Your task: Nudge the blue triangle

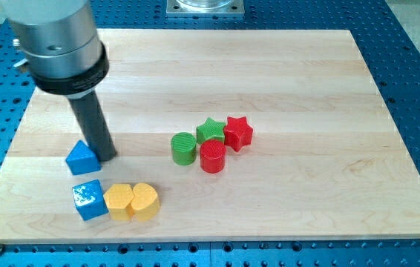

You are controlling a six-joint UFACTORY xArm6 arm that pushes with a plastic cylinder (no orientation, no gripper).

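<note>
The blue triangle [81,158] lies on the wooden board [284,81] at the view's left. My tip [107,156] stands on the board right beside the triangle's right side, touching it or nearly so. The dark rod rises from there to the grey arm housing [60,44] at the view's top left.
A blue cube [90,199] lies just below the triangle, with a yellow hexagon [119,202] and a yellow heart [145,201] to its right. A green cylinder [184,148], green star [210,131], red cylinder [213,156] and red star [237,133] cluster at the board's middle.
</note>
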